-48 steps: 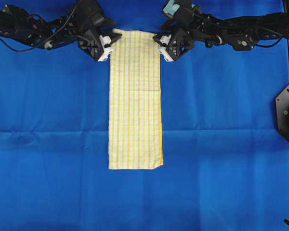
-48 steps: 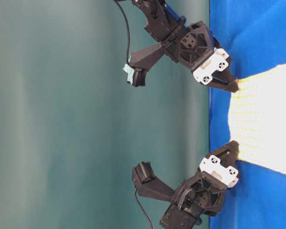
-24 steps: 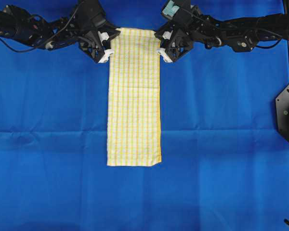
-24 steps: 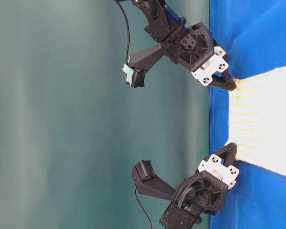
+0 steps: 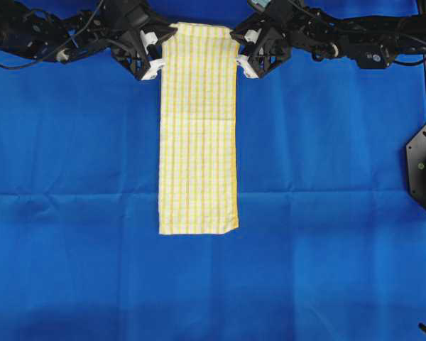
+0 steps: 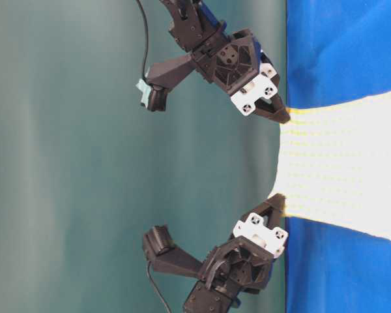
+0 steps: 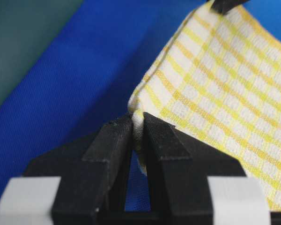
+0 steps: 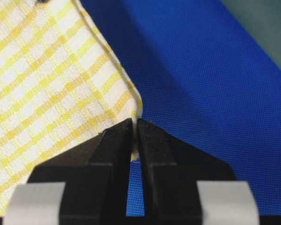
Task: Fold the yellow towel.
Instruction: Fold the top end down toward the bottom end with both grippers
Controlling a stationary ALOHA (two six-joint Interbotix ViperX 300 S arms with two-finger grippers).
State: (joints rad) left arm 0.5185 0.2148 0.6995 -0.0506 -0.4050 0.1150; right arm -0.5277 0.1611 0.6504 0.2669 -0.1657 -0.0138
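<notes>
Both far corners gripped and raised; fold ready to start.

Your left end effector (image 7: 136, 136) and right end effector (image 8: 135, 133) have closed since a second ago; each now pinches a far corner of the yellow towel (image 5: 199, 135). That edge has come up off the blue cloth (image 5: 71, 177) on the tabletop, the rest lying flat. You can likely carry it toward the near edge.

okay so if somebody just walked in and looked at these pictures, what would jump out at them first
Most striking is the yellow towel, a long checked strip running down the middle of the blue cloth that covers the table. At its far end, the left gripper and the right gripper each pinch one corner. The table-level view shows that end lifted off the surface, while the near end lies flat.
</notes>
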